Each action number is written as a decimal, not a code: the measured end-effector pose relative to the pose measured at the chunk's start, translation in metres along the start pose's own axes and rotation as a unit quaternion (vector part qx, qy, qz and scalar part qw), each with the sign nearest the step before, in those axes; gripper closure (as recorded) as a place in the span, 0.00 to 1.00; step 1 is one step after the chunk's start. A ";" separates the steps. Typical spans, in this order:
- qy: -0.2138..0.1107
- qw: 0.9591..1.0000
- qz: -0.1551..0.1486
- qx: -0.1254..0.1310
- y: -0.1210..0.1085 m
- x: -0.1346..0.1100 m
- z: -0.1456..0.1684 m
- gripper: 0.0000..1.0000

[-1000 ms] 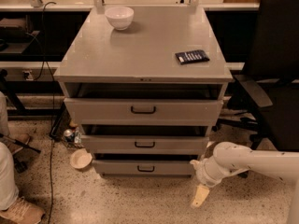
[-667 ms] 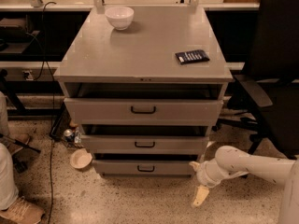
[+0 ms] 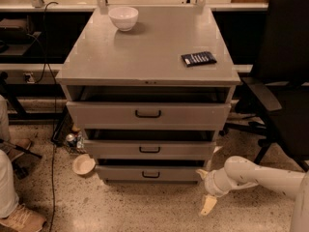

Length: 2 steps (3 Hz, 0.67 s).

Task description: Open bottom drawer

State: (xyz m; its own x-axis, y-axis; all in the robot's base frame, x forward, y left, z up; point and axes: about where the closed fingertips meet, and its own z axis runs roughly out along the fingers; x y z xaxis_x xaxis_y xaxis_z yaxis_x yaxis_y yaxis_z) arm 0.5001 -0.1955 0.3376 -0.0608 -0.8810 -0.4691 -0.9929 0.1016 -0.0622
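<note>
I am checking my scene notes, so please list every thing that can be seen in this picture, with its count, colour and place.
cabinet: one, grey, centre, with three drawers
top drawer: one, grey, black handle
middle drawer: one, grey, black handle
bottom drawer: one, grey, lowest, small black handle
bowl: one, white, on the cabinet top, back left
flat packet: one, dark, on the cabinet top, right side
office chair: one, black, right of the cabinet
small dish: one, pale, on the floor left of the bottom drawer
person's leg and shoe: one, light, lower left corner
robot arm: one, white, lower right
gripper: one, beige, near the floor, right of the bottom drawer, away from its handle
</note>
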 end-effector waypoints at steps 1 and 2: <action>-0.014 0.999 -0.025 0.030 -0.016 0.040 0.060 0.00; -0.014 0.999 -0.025 0.030 -0.016 0.040 0.060 0.00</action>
State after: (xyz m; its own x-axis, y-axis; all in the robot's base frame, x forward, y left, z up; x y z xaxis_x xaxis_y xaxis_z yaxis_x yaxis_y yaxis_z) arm 0.5196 -0.2048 0.2670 -0.0068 -0.8726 -0.4884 -0.9865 0.0858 -0.1394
